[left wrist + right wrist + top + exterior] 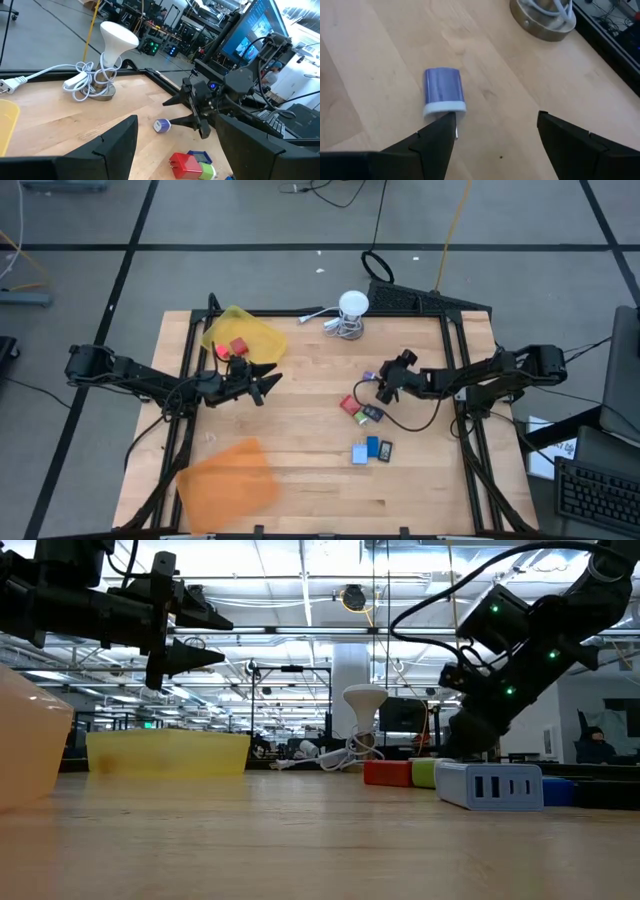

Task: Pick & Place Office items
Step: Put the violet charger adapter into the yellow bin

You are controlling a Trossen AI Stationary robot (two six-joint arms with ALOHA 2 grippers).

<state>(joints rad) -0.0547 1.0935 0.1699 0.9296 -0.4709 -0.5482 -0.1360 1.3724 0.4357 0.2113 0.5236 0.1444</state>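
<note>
Mostly bare wood table (300, 480); lab w/ ceiling lights (300, 560) behind.

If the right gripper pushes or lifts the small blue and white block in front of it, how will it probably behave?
The blue and white block looks rigid and compact, so it probably keeps its shape when squeezed. It lies flat on the wooden table, so a push would likely slide it, not roll it. Its smooth surface may slip between the open fingers of the right gripper.
</note>
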